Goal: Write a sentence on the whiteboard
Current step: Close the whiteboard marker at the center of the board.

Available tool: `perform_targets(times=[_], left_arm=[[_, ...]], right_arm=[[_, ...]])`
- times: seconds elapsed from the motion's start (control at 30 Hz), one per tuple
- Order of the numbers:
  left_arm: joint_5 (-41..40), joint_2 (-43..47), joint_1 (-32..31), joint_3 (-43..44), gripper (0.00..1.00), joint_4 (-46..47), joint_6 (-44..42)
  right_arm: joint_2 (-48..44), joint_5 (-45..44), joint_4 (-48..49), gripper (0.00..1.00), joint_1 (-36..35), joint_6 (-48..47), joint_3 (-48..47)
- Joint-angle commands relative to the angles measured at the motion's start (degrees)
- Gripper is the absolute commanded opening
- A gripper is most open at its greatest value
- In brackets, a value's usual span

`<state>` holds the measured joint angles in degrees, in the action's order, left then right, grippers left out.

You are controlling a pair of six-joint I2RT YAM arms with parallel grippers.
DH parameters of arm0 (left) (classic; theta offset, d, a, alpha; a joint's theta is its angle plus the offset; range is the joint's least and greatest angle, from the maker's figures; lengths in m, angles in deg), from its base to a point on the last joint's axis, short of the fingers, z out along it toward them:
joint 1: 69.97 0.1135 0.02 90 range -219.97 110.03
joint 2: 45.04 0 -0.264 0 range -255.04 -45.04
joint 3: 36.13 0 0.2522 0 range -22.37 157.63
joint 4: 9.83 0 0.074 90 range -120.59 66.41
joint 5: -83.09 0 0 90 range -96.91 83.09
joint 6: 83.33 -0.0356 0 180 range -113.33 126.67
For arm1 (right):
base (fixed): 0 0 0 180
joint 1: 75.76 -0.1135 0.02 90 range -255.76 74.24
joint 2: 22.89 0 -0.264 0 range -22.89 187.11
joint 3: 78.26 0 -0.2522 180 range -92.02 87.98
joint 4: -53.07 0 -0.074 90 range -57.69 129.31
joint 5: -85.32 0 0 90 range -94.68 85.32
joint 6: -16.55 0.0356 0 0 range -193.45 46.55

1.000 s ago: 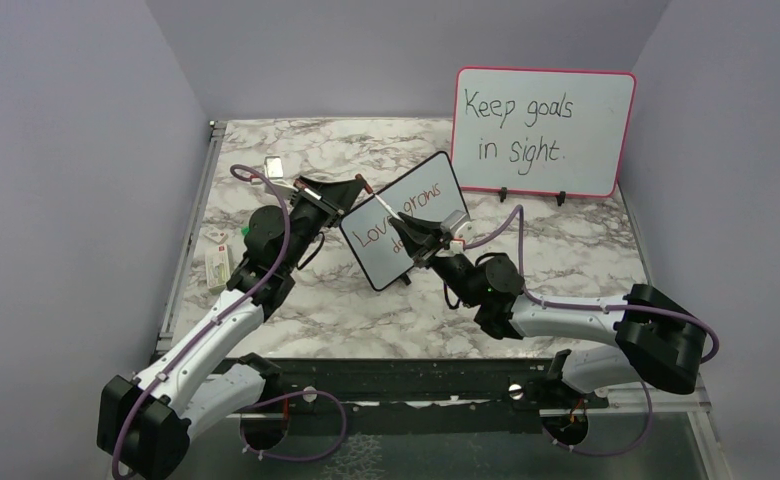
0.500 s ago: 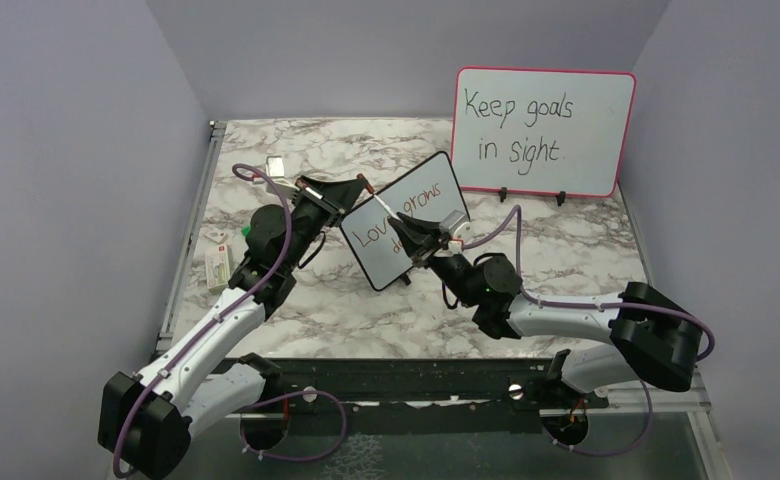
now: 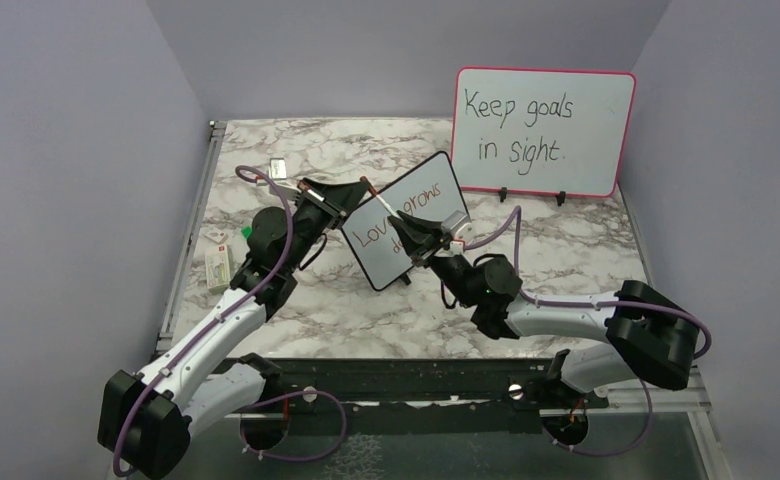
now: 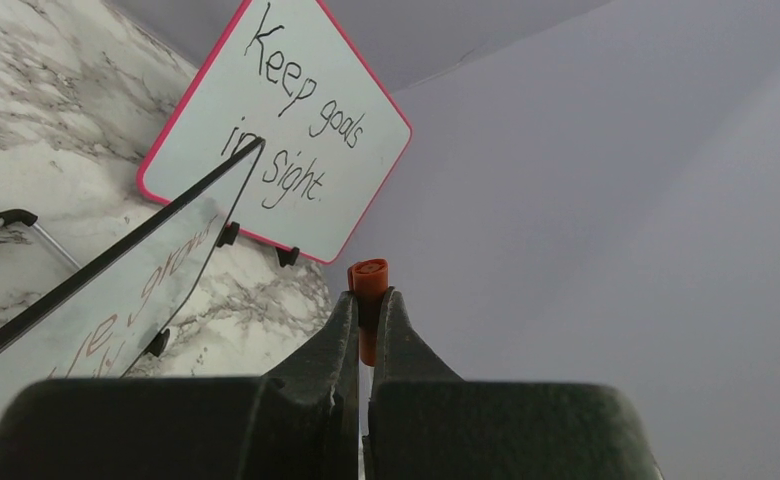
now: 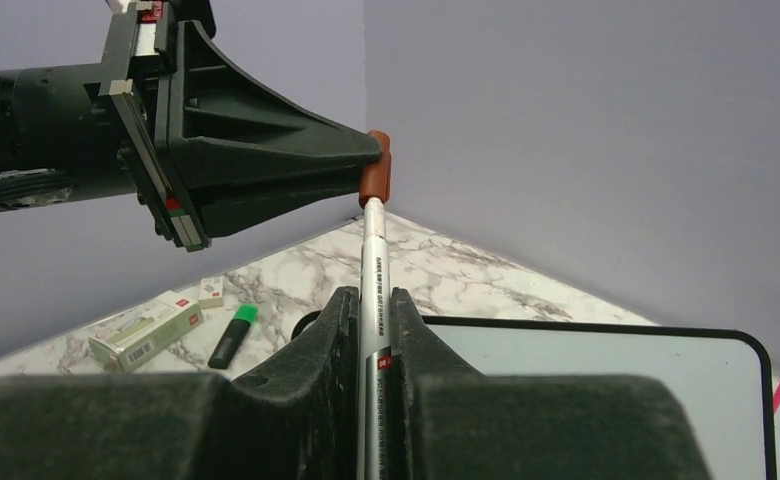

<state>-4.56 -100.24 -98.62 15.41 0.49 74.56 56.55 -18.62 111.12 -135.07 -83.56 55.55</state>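
Observation:
The black-framed whiteboard (image 3: 413, 222) stands tilted at mid-table and shows in the right wrist view (image 5: 606, 375) and edge-on in the left wrist view (image 4: 136, 285). The reddish-brown sentence (image 3: 398, 210) reads "Love grows" with a "d" below; my right gripper hides the rest. My right gripper (image 3: 406, 228) (image 5: 371, 295) is shut on a white marker (image 5: 373, 245) in front of the board. My left gripper (image 3: 364, 186) (image 4: 368, 300) is shut on the marker's reddish-brown cap (image 4: 369, 277) (image 5: 375, 172), which sits at the marker's far end.
The pink-framed board (image 3: 544, 130) reading "Keep goals in sight" stands at the back right. A green highlighter (image 5: 232, 335), a long box (image 5: 144, 332) and a small box (image 5: 210, 291) lie at the table's left. A small white item (image 3: 276, 167) sits on my left arm's wrist. Purple walls enclose the table.
My left arm's wrist has shifted very slightly. The marker, cap and whiteboard stay where they were.

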Motion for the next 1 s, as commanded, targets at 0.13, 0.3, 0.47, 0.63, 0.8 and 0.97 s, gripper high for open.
perform_targets(times=[0.13, 0.3, 0.47, 0.63, 0.8, 0.97], left_arm=[[2.89, 0.86, -0.74, -0.47, 0.0, 2.36, 1.46], [2.68, 1.31, -1.75, -0.93, 0.0, 2.89, 2.29], [2.47, 1.29, -3.06, -1.96, 0.0, 3.57, 2.97], [2.95, 1.13, -4.36, -2.7, 0.0, 4.43, 3.04], [3.45, 1.16, -6.14, -4.19, 0.0, 5.72, 3.24], [3.12, 1.72, -7.89, -7.16, 0.0, 7.77, 4.9]], right_arm=[[1.66, -1.1, 5.5, 0.0, -0.44, 0.59, -1.76], [4.06, -2.63, 10.14, 0.0, -0.39, -0.4, -2.08], [8.02, -4.6, 18.41, 0.0, -0.4, -3.26, -2.31], [10.57, -5.03, 20.29, 0.01, -0.32, -3.84, -3.71], [11.6, -6.25, 22.24, 0.0, -0.43, -4.02, -4.14], [12.8, -7.0, 24.56, 0.01, -0.37, -3.76, -3.99]])
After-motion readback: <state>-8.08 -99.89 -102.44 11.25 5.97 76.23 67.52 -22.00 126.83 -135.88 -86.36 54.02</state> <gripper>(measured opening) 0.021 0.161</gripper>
